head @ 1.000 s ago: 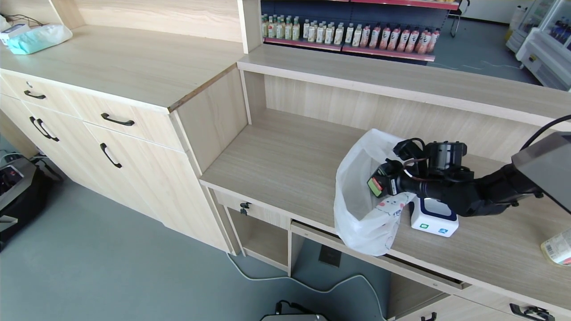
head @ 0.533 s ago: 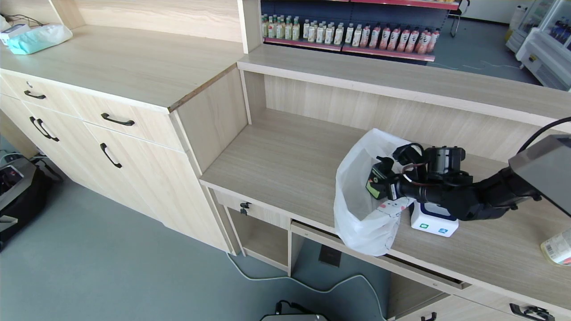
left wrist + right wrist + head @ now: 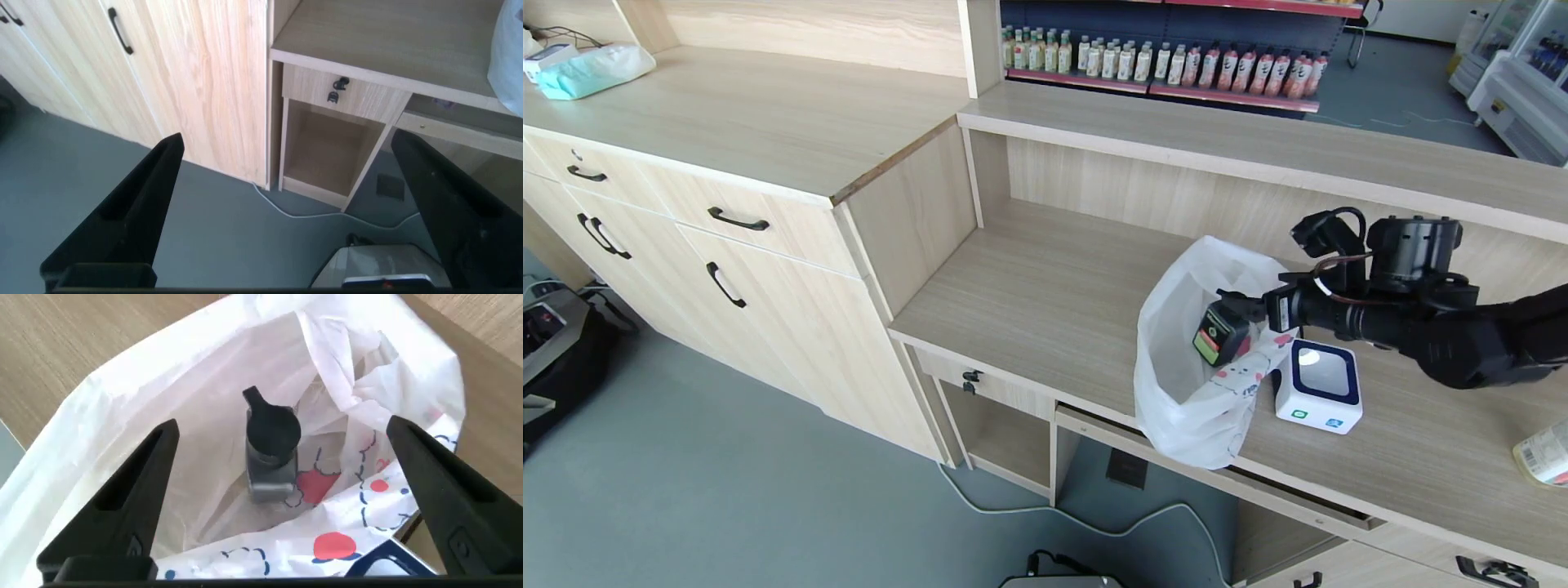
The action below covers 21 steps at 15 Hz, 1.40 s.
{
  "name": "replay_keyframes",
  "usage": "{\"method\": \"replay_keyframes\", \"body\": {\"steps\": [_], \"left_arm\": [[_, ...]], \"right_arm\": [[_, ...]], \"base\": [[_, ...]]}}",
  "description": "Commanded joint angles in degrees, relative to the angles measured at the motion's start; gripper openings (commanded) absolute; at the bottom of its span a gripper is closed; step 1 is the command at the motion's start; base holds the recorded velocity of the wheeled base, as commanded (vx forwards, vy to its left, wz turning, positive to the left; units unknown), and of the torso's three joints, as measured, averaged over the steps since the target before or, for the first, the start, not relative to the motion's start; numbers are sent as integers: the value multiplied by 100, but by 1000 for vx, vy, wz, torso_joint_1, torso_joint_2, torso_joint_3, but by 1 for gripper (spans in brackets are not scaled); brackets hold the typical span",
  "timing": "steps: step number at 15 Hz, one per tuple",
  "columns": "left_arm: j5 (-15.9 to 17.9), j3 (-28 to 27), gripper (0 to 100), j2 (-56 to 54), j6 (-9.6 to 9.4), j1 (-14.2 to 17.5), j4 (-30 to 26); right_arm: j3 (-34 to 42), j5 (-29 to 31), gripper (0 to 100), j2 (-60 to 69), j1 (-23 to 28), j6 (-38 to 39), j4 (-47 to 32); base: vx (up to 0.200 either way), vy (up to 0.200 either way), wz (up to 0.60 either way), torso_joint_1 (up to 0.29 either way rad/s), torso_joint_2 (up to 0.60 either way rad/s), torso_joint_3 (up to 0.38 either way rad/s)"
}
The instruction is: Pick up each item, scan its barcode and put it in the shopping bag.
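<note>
My left gripper (image 3: 286,140) hangs over the grey floor (image 3: 204,233), fingers spread wide. The white shopping bag (image 3: 1176,408) stands on the counter (image 3: 1045,294), a dark bottle (image 3: 270,453) inside. My right gripper (image 3: 282,425) gapes empty above it, beside the scanner (image 3: 1319,392).

Shop, checkout corner. Wood worktop (image 3: 1045,302) with raised customer ledge (image 3: 1258,155) beyond right gripper (image 3: 1217,336). White scanner box (image 3: 1319,392) on worktop just beside gripper; white plastic shopping bag (image 3: 1184,400) below gripper tip. Well beyond gripper, past ledge: shelf rows of bottled drinks (image 3: 1160,65) and glass-fronted chiller cabinets (image 3: 1519,90). Drawer units (image 3: 739,220) well apart from gripper, on robot's left.
</note>
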<state>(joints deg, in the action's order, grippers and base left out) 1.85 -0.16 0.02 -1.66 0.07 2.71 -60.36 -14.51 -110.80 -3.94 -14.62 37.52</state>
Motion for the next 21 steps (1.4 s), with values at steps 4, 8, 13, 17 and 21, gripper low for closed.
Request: {"method": "replay_keyframes", "body": {"steps": [4,8,13,17,21], "left_arm": [[-1,-2,100,-2,-1,1,2],[-1,-11,100,-2,-1,1,2],[-1,-2,100,-2,-1,1,2],[-1,-2,100,-2,-1,1,2],[-1,-2,100,-2,-1,1,2]], "right_arm": [[1817,27,100,3768,1923,-1289,-1748],[2019,712,100,4664,3470,-1412,-3568],[2186,1530,100,3715,3997,811,-3673],[1931,1512,100,1737,3945,1013,-1441],[1536,1363,100,735,3575,978,-729]], "base": [[0,0,-300,0,1,2],[0,0,-600,0,2,5],[0,0,-240,-2,-1,0],[0,0,0,0,0,0],[0,0,0,0,0,0]]}}
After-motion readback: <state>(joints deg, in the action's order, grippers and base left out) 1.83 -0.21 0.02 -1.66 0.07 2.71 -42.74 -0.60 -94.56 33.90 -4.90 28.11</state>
